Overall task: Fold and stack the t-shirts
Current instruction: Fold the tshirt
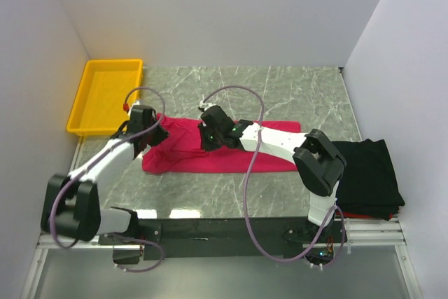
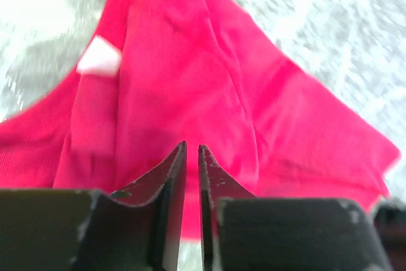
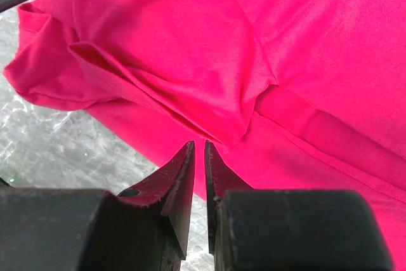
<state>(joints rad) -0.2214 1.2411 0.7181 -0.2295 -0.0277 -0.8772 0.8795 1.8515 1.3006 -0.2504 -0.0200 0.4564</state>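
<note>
Left pincer (image 2: 192, 152) and right pincer (image 3: 198, 147), jaws nearly together, apparently hover empty above the crimson-pink soft cloth t-shirt (image 1: 187, 153) mid-fold; next move calls for taking hold of the shirt.

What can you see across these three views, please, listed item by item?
crimson-pink t-shirt: one, crimson-pink, part-folded lengthwise at the table's centre
black t-shirt: one, black, folded at the right edge
tray: one, yellow, far-left corner
table: one, grey marble, beneath the shirts
walls: three, white, around the table
left gripper: one, black, at the pink shirt's left end, jaws nearly together
right gripper: one, black, over its middle, jaws nearly together
</note>
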